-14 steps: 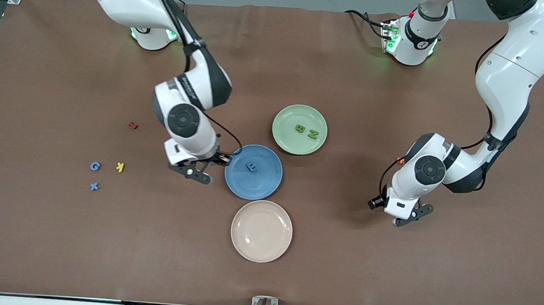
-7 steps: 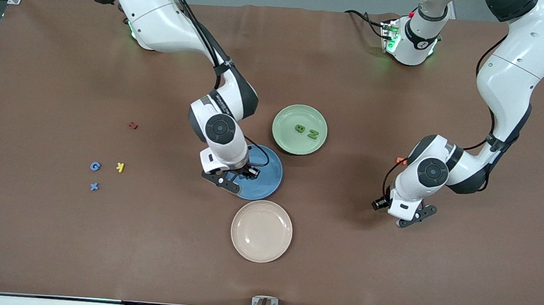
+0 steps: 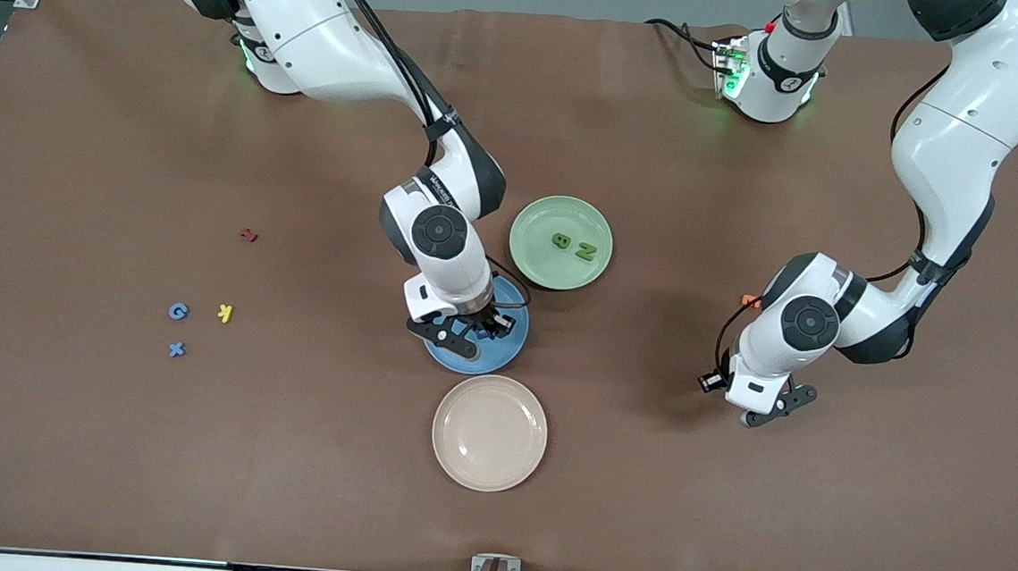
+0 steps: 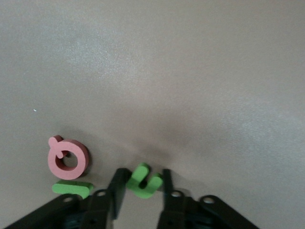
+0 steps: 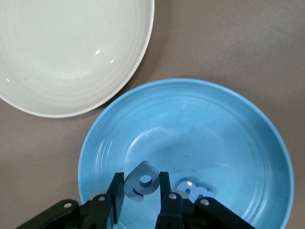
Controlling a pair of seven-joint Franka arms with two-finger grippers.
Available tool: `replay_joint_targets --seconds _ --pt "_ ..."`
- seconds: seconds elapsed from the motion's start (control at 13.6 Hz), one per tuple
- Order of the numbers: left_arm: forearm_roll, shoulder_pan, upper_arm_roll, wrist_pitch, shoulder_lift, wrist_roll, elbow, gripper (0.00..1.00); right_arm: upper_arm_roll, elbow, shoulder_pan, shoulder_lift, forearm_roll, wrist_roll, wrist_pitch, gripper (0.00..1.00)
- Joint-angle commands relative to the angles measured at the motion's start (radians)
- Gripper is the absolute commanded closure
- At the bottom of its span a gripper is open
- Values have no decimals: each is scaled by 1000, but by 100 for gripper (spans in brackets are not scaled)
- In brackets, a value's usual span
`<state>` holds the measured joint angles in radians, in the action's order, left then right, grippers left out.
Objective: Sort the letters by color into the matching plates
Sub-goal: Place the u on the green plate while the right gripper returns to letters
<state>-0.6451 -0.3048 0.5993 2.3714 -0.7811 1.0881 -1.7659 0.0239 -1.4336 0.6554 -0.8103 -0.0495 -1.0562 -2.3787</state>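
Observation:
My right gripper (image 3: 470,332) hangs over the blue plate (image 3: 509,350), shut on a blue letter (image 5: 142,183). A second blue letter (image 5: 193,190) lies in that plate (image 5: 228,143). Down at the table toward the left arm's end, my left gripper (image 3: 769,416) is closing on a green letter (image 4: 144,180). Another green letter (image 4: 72,188) lies close beside it. The green plate (image 3: 531,224) holds a green B (image 3: 561,240) and a green N (image 3: 585,252). A blue G (image 3: 177,311) and a blue X (image 3: 176,349) lie on the table toward the right arm's end.
A cream plate (image 3: 489,432) sits nearer the front camera than the blue plate. A yellow K (image 3: 224,312) and a dark red letter (image 3: 249,234) lie near the blue G. A pink Q (image 4: 68,158) and an orange letter (image 3: 750,300) lie by my left gripper.
My right arm has carried its blue letter from beside the blue plate to over it. My left gripper is closing on the green letter.

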Motion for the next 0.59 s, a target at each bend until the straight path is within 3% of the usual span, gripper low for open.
replay_joint_targets --seconds 0.0,0.07,0.15,0.22,0.37,0.52 --pt "-11 6 8 -20 19 3 5 98 -5 33 15 -23 -12 -18 4 61" --pt "-10 3 28 -32 22 6 3 98 -5 33 16 -21 -13 -18 6 33" --pt "-8 -3 58 -52 26 12 0 98 -5 33 16 -17 -15 -16 9 12" --pt "-5 -10 85 -79 35 16 -9 98 -5 32 18 -10 -13 -13 15 0" --pt "-2 -11 114 -107 68 59 -55 98 -5 27 21 9 -12 -7 48 0" --pt "-2 -11 166 -109 69 149 -90 98 -9 27 -6 69 -10 13 166 0"
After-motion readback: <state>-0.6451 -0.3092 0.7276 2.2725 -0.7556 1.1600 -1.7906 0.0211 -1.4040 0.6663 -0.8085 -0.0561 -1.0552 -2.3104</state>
